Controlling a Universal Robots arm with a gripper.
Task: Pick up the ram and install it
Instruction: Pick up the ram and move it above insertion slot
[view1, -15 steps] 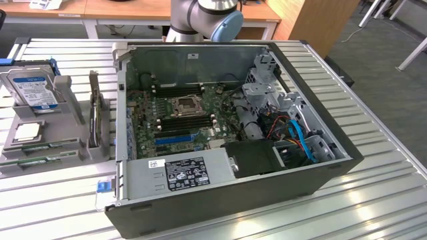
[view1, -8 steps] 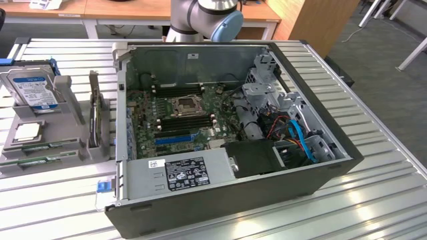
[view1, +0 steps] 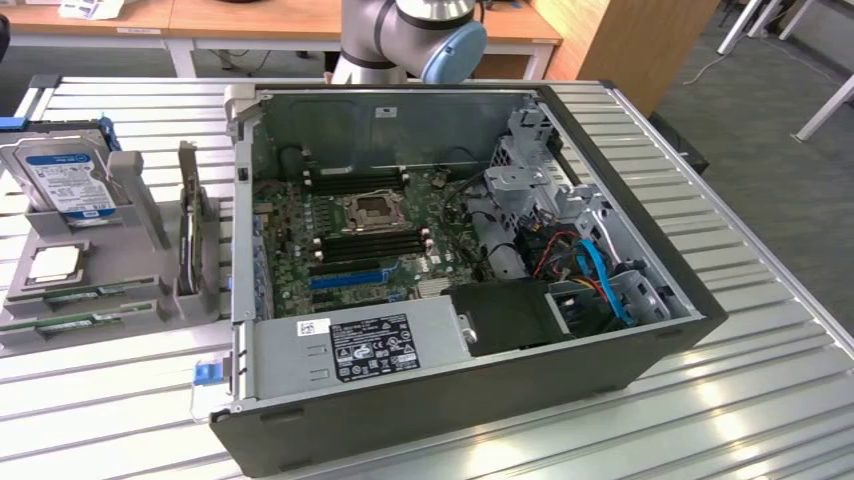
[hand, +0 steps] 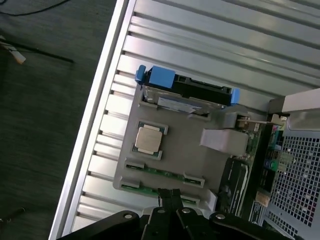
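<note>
- Twice found the ram, once per view; began with the exterior view.
- Noted open computer case (view1: 467, 420) lying on slatted metal table (view1: 747, 400), motherboard (view1: 354, 230) exposed, robot arm (view1: 407, 30) rising behind it.
- Found grey holder (view1: 100, 262) just beside the case, toward the exterior view's left.
- Logged on the holder: hard drive (view1: 67, 180) upright, processor (view1: 56, 263) flat, dark expansion card (view1: 194, 240) on edge.
- Located ram (view1: 74, 323) on edge in the holder's outermost slot, other green stick (view1: 80, 293) parallel, between it and the processor.
- Moved to the wrist view.
- Saw gripper (hand: 169, 196) with fingertips pressed together, nothing between them.
- Placed those tips over the holder's (hand: 185, 150) outer edge, crossing the line of the ram (hand: 140, 188); could not tell whether touching or apart.
- Saw other green stick (hand: 162, 172) next slot in, then processor (hand: 149, 140), then hard drive (hand: 187, 100).
</note>
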